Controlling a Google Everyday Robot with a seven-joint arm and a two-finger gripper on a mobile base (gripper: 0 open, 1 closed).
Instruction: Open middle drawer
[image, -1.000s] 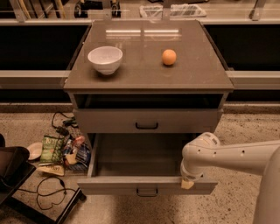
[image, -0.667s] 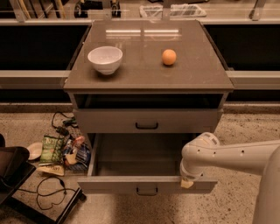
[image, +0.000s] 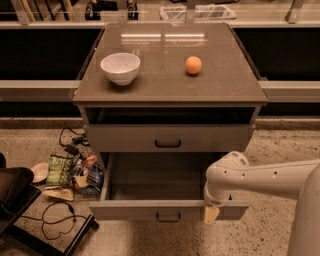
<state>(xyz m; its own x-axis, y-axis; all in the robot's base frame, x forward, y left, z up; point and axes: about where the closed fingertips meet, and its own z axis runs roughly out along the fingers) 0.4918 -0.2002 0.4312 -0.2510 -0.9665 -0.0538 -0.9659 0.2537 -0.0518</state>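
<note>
The middle drawer (image: 150, 210) is pulled well out of the grey cabinet, below a shut drawer (image: 168, 138). Its plain grey tray (image: 155, 175) is bare inside. Its small black bar handle (image: 168, 217) sits at the centre of the front. My white arm reaches in from the right. My gripper (image: 211, 214) is at the right end of the drawer's front edge, pointing down over it, and its tip lies against the front panel. Anything below the open drawer is hidden.
A white bowl (image: 120, 68) and an orange (image: 193, 65) rest on the cabinet top (image: 165, 85). Snack bags (image: 70, 172), a white plate (image: 39, 171) and black cables (image: 57, 220) lie on the floor to the left. A dark chair (image: 12, 200) stands at the lower left.
</note>
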